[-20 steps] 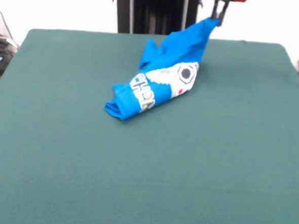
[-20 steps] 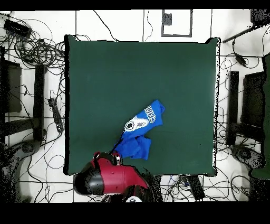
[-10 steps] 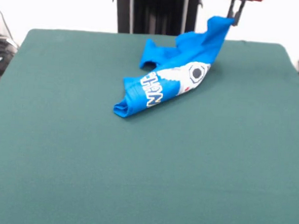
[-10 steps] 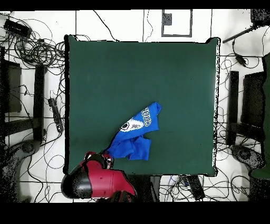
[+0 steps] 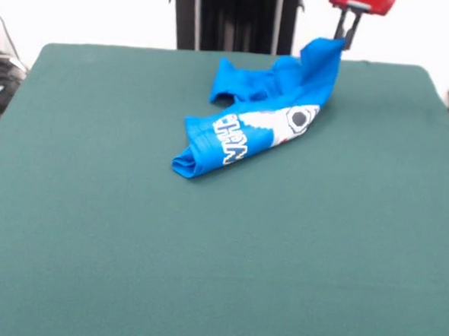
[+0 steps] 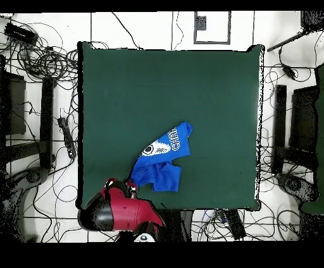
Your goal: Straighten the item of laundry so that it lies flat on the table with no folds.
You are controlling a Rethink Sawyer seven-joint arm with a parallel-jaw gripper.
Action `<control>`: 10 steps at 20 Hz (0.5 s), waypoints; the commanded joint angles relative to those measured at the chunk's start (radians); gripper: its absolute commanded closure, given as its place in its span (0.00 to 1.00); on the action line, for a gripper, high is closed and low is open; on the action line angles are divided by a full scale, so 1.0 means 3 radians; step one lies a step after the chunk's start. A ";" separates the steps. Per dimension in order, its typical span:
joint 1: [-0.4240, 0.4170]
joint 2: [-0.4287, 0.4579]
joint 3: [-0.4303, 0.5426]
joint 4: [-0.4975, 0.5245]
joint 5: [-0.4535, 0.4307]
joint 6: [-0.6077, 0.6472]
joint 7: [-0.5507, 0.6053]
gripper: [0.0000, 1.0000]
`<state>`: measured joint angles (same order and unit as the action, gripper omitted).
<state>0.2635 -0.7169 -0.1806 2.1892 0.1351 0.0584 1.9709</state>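
Worktop: the worktop (image 5: pixel 90 243) is a broad dark green cloth surface, far larger than the shirt; most of it shows bare.

Laundry: the T-shirt (image 5: pixel 249 131) lies bunched toward the far edge in the front view, a little right of centre. In the overhead view it sits near the bottom edge, left of centre (image 6: pixel 162 161). It is rolled and folded on itself, with white lettering and part of the graphic wrapped round the bundle.

Long axis: in the front view the bundle runs on a diagonal, from its low rolled end at the near left up to a raised corner at the far right.

Hand: the hand (image 5: pixel 347 40) is at that raised corner, closed on a pinch of blue cloth which it holds lifted off the worktop near the far edge.

Key relation: the whole shirt trails away from the hand, toward the near left in the front view, so the hand is at one end of the long axis, not over the middle.

Judgement: the task looks early; the folds remain. Drawing the held corner away along the axis would probably unroll the bundle, though there is little worktop beyond the hand.
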 commanded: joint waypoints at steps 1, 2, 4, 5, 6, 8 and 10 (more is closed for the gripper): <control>0.0012 0.0380 0.0249 -0.0257 0.0325 -0.0203 0.0815 1.00; 0.0028 0.0380 0.0252 -0.0264 0.0352 -0.0193 0.0826 1.00; 0.0090 0.0386 0.0258 -0.0261 0.0420 -0.0199 0.0867 1.00; 0.0124 0.0387 0.0262 -0.0252 0.0456 -0.0208 0.0893 1.00; 0.0159 0.0383 0.0275 -0.0235 0.0491 -0.0223 0.0921 1.00; 0.0231 0.0390 0.0297 -0.0222 0.0574 -0.0247 0.0975 1.00; 0.0305 0.0410 0.0302 -0.0238 0.0668 -0.0251 0.1014 1.00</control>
<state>0.2924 -0.6581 -0.1803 2.1840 0.2154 0.0559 1.9712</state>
